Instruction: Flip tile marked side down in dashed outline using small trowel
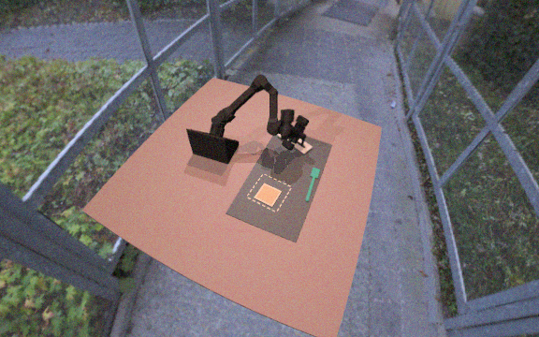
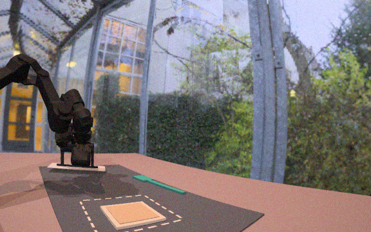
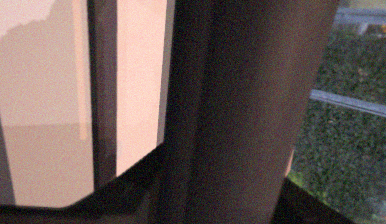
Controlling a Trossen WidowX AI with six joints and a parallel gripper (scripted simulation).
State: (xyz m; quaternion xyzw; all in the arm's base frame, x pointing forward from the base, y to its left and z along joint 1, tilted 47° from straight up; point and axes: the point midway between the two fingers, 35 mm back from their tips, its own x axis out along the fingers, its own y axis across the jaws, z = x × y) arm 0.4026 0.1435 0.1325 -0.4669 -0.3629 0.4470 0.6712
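The tile (image 1: 268, 195) (image 2: 133, 212) lies flat inside the dashed outline (image 1: 276, 211) on the mat (image 1: 293, 227) (image 2: 230, 212), orange face up with a cream rim. A green trowel-shaped tool (image 1: 314, 173) (image 2: 142, 178) lies on the mat near its right edge in the top view, blade toward the back. My gripper (image 1: 297, 142) (image 2: 77, 166) is shut on a pale flat piece (image 1: 304, 148) (image 2: 102, 168) (image 3: 139, 75), low over the far end of the mat. The fingers hide much of this piece. I cannot tell whether it touches the mat.
The salmon table (image 1: 204, 229) (image 2: 333, 209) surrounds the mat. A black upright panel (image 1: 212, 146) stands beside the arm's base, left of the mat in the top view. The arm's shadow falls across the mat between gripper and tile.
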